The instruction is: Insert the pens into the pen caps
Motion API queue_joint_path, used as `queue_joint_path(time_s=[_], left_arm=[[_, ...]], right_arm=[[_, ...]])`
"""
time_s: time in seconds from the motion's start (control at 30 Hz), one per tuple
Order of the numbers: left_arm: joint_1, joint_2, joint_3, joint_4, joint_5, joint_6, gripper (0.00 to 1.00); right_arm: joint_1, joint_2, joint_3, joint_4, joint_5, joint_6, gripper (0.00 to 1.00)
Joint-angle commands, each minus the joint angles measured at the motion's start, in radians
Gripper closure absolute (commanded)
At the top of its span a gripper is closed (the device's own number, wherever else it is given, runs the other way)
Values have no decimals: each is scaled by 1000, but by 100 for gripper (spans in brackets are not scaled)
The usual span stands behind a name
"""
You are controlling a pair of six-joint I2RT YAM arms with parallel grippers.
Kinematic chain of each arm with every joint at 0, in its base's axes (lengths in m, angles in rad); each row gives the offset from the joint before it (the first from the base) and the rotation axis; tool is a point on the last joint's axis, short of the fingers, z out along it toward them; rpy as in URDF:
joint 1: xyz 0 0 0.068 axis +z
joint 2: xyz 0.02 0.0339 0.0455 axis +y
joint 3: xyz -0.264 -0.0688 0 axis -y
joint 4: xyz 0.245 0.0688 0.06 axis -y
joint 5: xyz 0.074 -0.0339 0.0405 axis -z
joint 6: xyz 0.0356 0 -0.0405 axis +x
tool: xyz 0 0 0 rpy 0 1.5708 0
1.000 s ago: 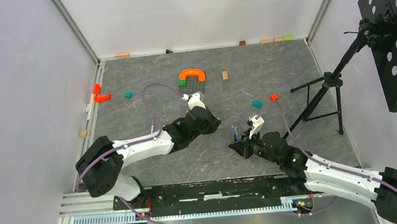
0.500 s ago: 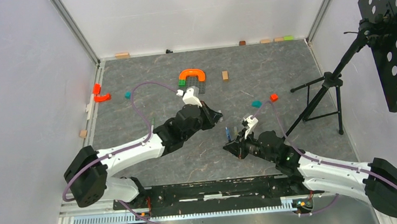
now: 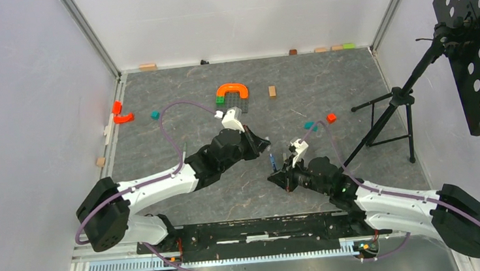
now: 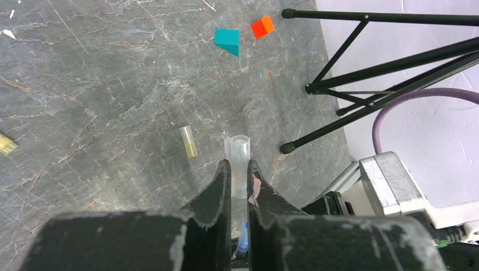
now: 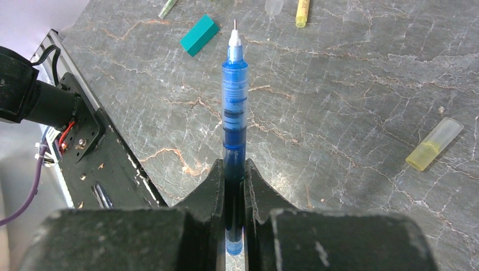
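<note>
The left arm point(image 3: 162, 180) reached from its base at the near left up and to the right, forearm low, its wrist close to the middle. The left gripper point(image 4: 238, 167) pointed to the right and slightly downward, its two fingers pressed onto a clear cap point(image 4: 239, 155) that stuck out past their tips. The right arm point(image 3: 391, 202) stretched low from the near right base toward the left. The right gripper point(image 5: 234, 165) clamped a blue pen point(image 5: 234, 93), nib outward. The two grippers stood near each other without touching.
</note>
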Motion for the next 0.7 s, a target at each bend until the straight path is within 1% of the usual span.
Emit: queue_joint_path(time_s=[0.0,0.67], left_arm=[[-2,-10,-10,60,7,16,98],[0,-34,-49,108,-13,18,98]], right_arm=[[-3,4,49,55,4,-14,100],[-2,43,65,46,3,-18,100]])
